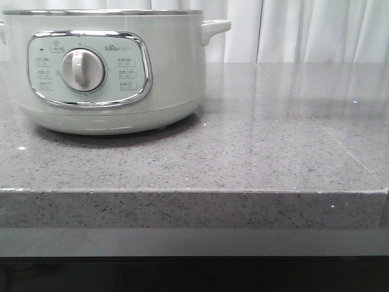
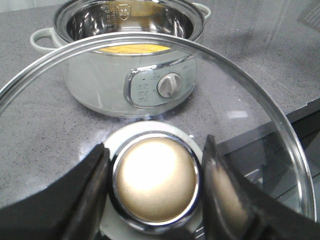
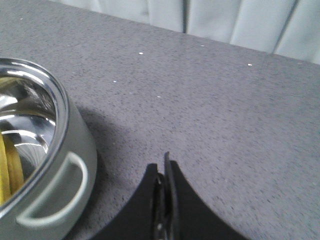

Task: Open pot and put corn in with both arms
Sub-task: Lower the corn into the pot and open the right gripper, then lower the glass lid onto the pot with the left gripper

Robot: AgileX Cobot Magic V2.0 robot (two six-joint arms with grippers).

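The pot stands at the back left of the counter, its white dial facing forward. The left wrist view shows the pot open, with the yellow corn lying inside its steel bowl. My left gripper is shut on the lid's gold knob and holds the glass lid in front of the pot, apart from it. My right gripper is shut and empty, over bare counter beside the pot's side handle. Corn shows inside the bowl there too. Neither gripper appears in the front view.
The grey speckled counter runs right of the pot, with its front edge close to the camera. White curtains hang behind the counter.
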